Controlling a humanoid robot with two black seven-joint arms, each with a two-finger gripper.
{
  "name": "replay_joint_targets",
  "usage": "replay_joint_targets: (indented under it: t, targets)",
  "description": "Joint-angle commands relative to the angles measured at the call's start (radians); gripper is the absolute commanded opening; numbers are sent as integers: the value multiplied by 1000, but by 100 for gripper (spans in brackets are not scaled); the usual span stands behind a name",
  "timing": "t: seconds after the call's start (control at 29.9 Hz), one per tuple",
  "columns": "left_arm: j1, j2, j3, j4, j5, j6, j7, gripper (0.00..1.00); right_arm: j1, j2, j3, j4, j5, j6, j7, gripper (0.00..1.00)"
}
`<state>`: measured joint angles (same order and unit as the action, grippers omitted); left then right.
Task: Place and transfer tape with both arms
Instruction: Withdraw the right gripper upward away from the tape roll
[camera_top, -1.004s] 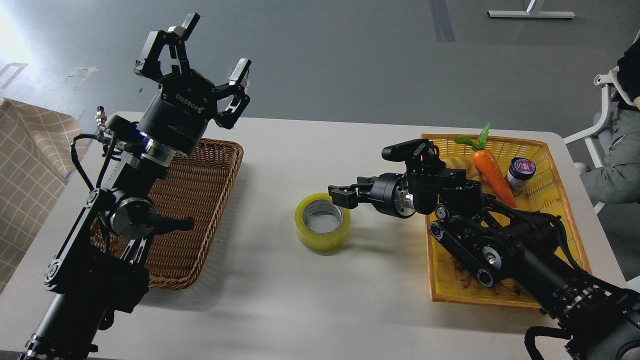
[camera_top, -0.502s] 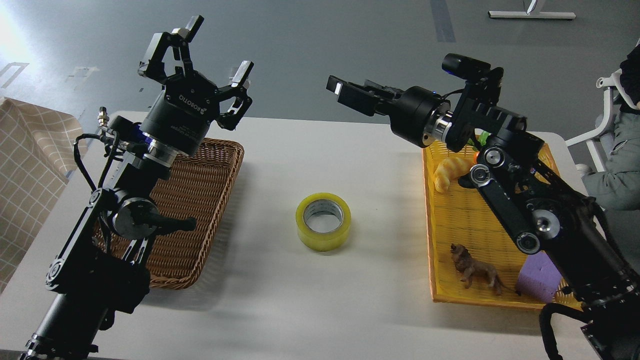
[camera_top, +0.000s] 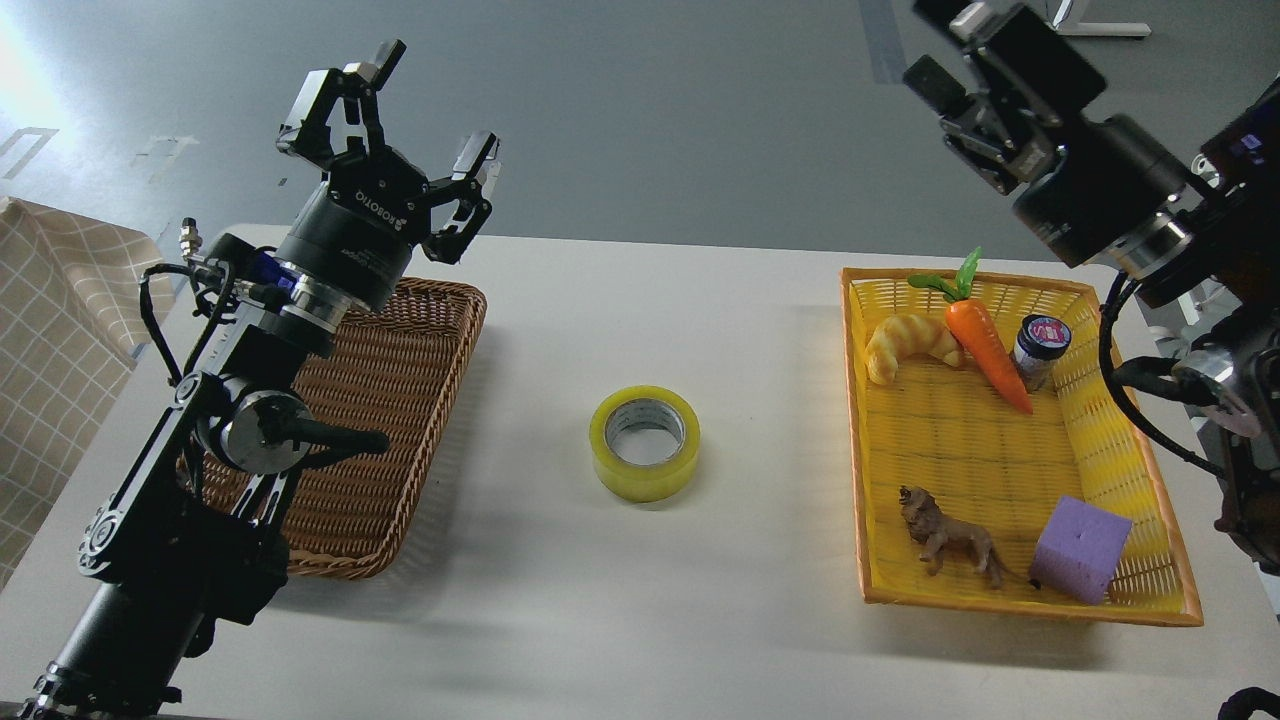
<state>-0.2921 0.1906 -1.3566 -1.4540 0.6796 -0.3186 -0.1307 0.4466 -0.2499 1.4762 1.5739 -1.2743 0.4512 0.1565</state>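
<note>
The tape (camera_top: 645, 443), a wide yellow roll with a grey-white core, lies flat on the white table (camera_top: 640, 620) near its middle, touched by nothing. My left gripper (camera_top: 432, 105) is open and empty, raised high above the far end of the brown wicker basket (camera_top: 400, 400), well left of the tape. My right gripper (camera_top: 945, 45) is raised at the top right, above the far end of the yellow basket (camera_top: 860, 480). Its fingers stand apart and hold nothing.
The brown wicker basket is partly hidden by my left arm. The yellow basket holds a croissant (camera_top: 905, 342), a carrot (camera_top: 985, 345), a small jar (camera_top: 1038, 345), a toy lion (camera_top: 950, 540) and a purple foam cube (camera_top: 1080, 548). A checked cloth (camera_top: 50, 330) hangs at the left.
My right gripper left the tape on the table and rose up and right, from beside the roll to high over the yellow basket. The tape and left arm barely moved.
</note>
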Motion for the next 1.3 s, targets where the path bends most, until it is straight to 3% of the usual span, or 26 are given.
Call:
replay_joint_targets:
  t: [0.0,0.23,0.4,0.64,0.8,1.1,1.27]
  targets:
    - [5,3,1,0,0,4,-4,98,-41,6,59,17,143,0,0,100]
    - [7,-16,-10,-5,-5,-16,-27,98,-115,32,142,29,285,-2,-2,100]
    - [44,-22,-4,-42,-5,-37,-116,98,-163,60,156,38,322,-14,-9,100]
    - [45,-43,-7,-39,-12,-16,-98,98,-163,118,154,32,329,-23,-18,100]
    - [42,-43,-1,-42,-2,6,-43,98,-152,120,151,25,329,-25,-29,100]
    - [41,-43,-15,-45,-5,38,-59,98,-152,123,145,21,329,-45,-38,100]
    - [41,-43,-19,-57,-2,42,-110,98,-152,123,144,21,329,-46,-68,100]
